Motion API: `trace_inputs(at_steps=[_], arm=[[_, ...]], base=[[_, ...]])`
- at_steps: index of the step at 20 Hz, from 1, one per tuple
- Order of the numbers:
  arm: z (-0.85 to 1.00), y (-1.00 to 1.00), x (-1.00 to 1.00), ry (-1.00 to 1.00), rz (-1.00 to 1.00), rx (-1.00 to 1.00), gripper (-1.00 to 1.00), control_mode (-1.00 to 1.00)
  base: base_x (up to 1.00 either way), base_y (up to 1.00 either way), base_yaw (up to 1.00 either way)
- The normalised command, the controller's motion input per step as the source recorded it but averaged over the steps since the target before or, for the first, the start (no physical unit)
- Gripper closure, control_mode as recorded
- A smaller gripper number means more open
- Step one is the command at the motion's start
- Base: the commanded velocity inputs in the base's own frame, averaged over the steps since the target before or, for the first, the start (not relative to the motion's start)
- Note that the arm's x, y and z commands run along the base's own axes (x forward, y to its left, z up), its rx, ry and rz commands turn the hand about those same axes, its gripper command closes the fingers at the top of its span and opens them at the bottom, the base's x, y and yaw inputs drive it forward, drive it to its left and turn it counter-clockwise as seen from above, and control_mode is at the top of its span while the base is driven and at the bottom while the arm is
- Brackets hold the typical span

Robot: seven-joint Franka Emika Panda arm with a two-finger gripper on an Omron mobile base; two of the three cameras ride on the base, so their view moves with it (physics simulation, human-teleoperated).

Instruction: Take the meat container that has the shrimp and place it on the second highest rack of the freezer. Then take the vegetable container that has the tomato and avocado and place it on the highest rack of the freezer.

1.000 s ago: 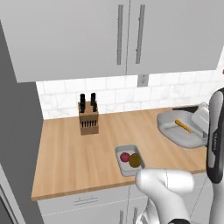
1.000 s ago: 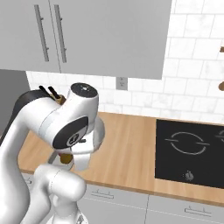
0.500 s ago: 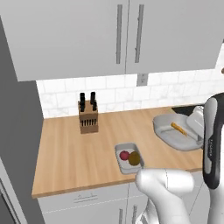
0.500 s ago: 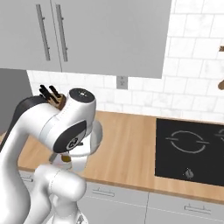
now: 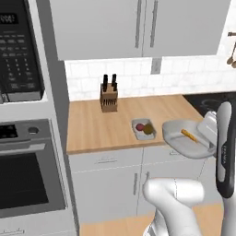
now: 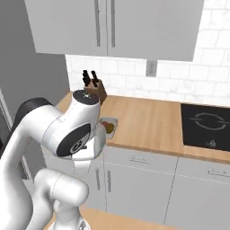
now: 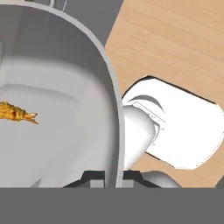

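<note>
Shrimp [image 7: 16,113] lies in the grey meat container [image 5: 184,140], which is carried clear of the counter [image 5: 99,128], out past its front edge at the arm's end. Its rim [image 7: 114,131] runs down between the fingers [image 7: 116,177], which pinch it at the bottom of the hand view. On the counter, near the knife block [image 5: 109,94], sits the vegetable container [image 5: 144,129] with tomato [image 5: 140,126] and avocado [image 5: 148,129].

The wooden counter [image 5: 106,129] and knife block [image 6: 95,89] are shared by both base views — seen from the front, obliquely; the hand view is pressed close, probably downward, against a grey tray rim [image 7: 114,113].
</note>
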Motion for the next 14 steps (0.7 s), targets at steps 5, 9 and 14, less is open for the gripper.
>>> trace_inputs(at_steps=[5, 9, 14], arm=[[0.0, 0.0, 0.0, 0.0, 0.0, 0.0, 1.0, 1.0], [0.0, 0.0, 0.0, 0.0, 0.0, 0.0, 1.0, 1.0], [0.0, 0.0, 0.0, 0.0, 0.0, 0.0, 1.0, 1.0]], base=[[-0.57, 0.63, 0.33], [-0.46, 0.43, 0.42], [-0.42, 0.56, 0.73]])
